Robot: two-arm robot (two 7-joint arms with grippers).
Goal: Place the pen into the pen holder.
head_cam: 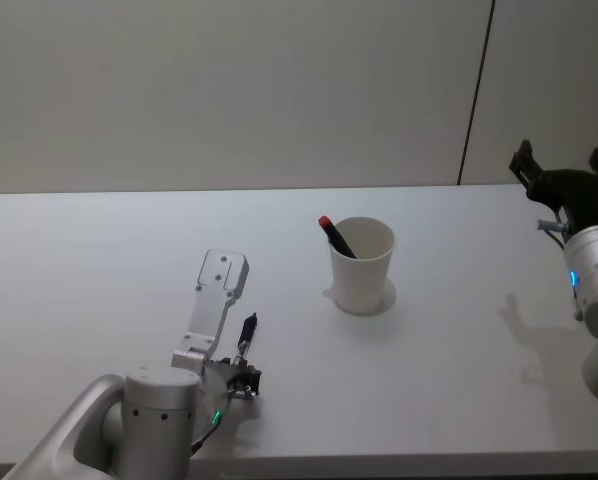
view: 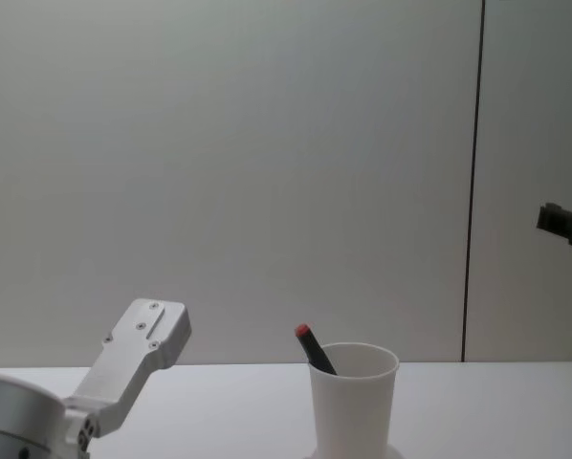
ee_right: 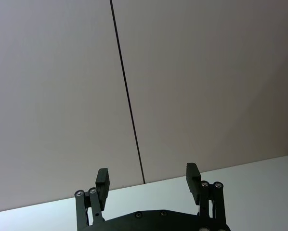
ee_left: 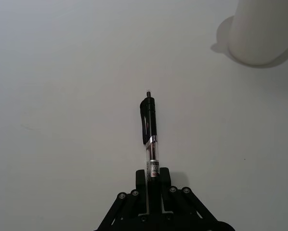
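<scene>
My left gripper is shut on a black pen with a clear barrel, low over the table near its front edge. In the left wrist view the pen sticks straight out from the closed fingers, clip end leading. The pen holder is a white paper cup standing upright at the table's middle, ahead and to the right of that gripper; its base shows as the pen holder. A second pen with a red cap leans inside it. My right gripper hangs open, raised at the far right.
The white table runs to a grey wall with a dark vertical seam. In the chest view the cup stands centre with the red-capped pen poking out. The right wrist view has the open right gripper.
</scene>
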